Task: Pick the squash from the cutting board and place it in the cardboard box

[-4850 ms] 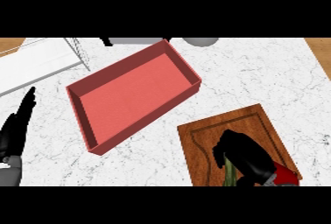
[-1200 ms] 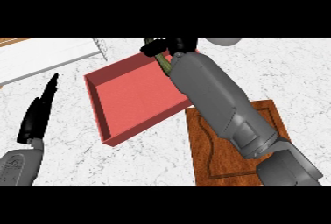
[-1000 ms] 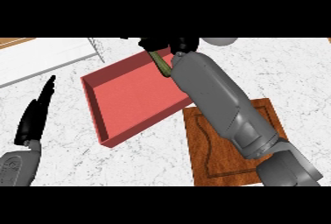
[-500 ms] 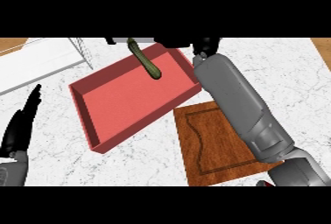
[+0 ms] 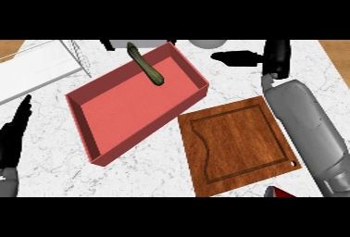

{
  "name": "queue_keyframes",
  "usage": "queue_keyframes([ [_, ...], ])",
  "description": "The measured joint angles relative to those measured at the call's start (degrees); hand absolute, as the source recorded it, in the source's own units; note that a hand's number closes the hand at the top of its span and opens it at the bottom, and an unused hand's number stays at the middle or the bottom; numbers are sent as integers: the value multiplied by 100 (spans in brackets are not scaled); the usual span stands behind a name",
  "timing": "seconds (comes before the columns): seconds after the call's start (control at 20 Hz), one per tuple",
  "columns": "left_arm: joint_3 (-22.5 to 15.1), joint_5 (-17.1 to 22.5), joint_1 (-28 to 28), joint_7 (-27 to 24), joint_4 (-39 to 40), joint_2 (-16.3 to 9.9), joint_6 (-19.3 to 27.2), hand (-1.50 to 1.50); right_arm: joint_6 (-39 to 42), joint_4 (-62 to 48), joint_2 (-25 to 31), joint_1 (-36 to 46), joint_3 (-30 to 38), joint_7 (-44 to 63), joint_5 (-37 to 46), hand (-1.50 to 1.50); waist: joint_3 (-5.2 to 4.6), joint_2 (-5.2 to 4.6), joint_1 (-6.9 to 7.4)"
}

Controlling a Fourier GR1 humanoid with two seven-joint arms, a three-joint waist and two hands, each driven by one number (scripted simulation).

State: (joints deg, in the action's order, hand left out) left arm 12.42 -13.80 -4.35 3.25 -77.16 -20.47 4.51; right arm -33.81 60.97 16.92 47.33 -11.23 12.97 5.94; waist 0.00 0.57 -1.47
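The squash [image 5: 146, 64] lies in the box [image 5: 103, 152], left of the right hand [image 5: 275, 55], fingers apart, empty; board [image 5: 239, 143] bare.

The right hand [image 5: 272, 54] is partly cut off at the top edge (fingers unclear), unlike the squash [image 5: 146, 65].

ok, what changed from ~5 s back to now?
The right hand took the squash off the cutting board, carried it up over the red box and let go; it now sits open, right of the box. The squash hangs at the box's far corner. The left hand rests at the left edge as before; box unchanged, board shifted closer to it.
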Motion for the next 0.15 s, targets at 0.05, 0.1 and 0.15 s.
queue_keyframes([
  [0.05,29,16,21,-27,8,-23,-22,0,126,336,150,-218,-21,136,-20,-150,0,3,-12],
  [0.1,25,13,4,-9,-2,-13,-26,0,257,582,299,-417,2,192,-43,-150,-1,-2,0],
  [0.15,23,0,29,-24,-21,10,-9,0,390,825,424,-619,16,243,-68,-150,0,-7,14],
])
